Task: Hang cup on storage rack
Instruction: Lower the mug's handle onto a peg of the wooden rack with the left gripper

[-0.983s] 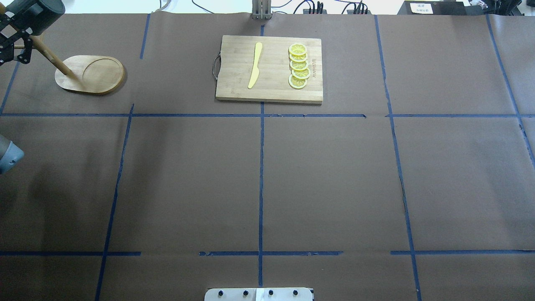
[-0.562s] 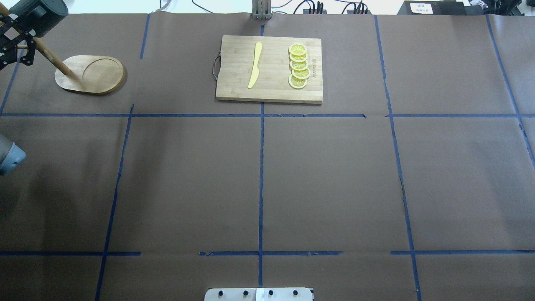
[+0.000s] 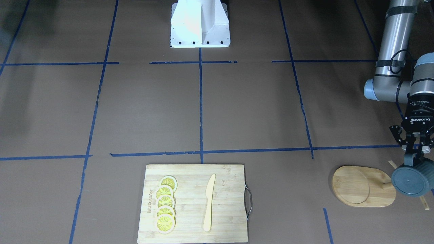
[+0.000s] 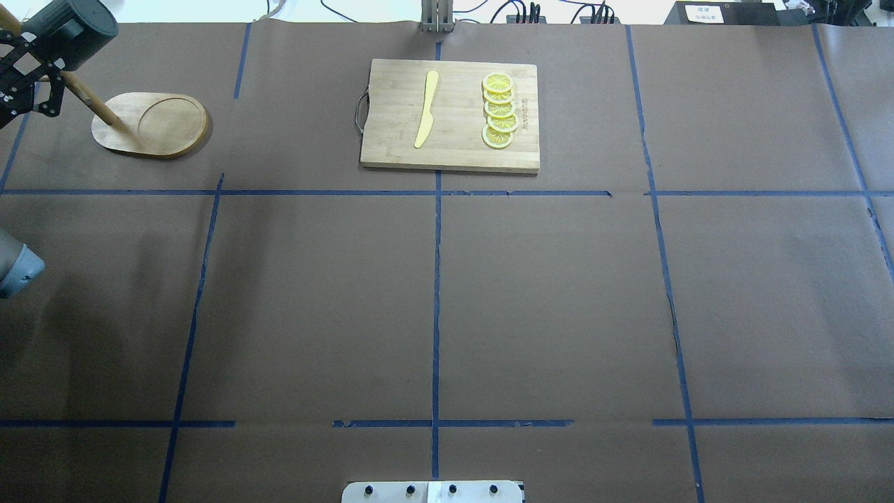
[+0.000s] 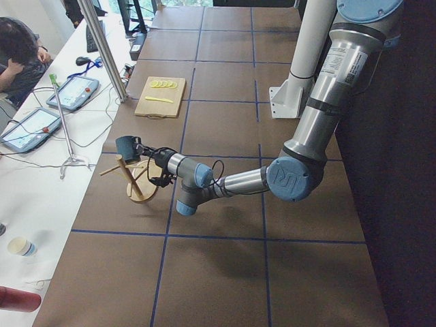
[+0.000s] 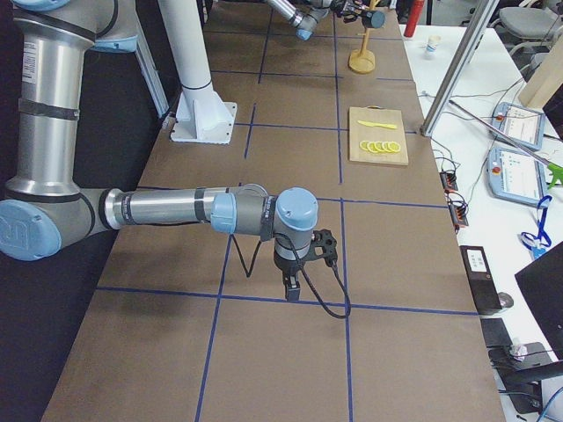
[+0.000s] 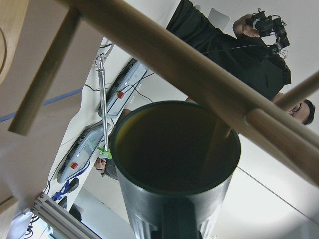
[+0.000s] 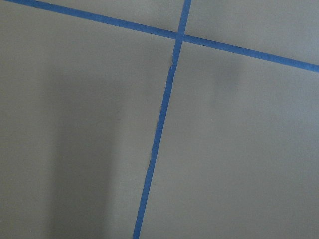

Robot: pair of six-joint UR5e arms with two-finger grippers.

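My left claw (image 3: 415, 156) is clamped on the cup (image 3: 413, 180), which hangs on its side in the air among the pegs (image 7: 45, 74) of the rack (image 3: 356, 188), at ten o'clock on the table (image 4: 433, 293) seen from overhead. Since a second ago, claw and cup have crept slightly toward four o'clock there. My left arm (image 5: 238, 182) stretches low, forearm near level, wrist pointing outward. My right claw (image 6: 293, 292) is parted.

Left claw (image 3: 414, 157) gripping cup (image 3: 412, 179), right arm (image 6: 176, 209) low
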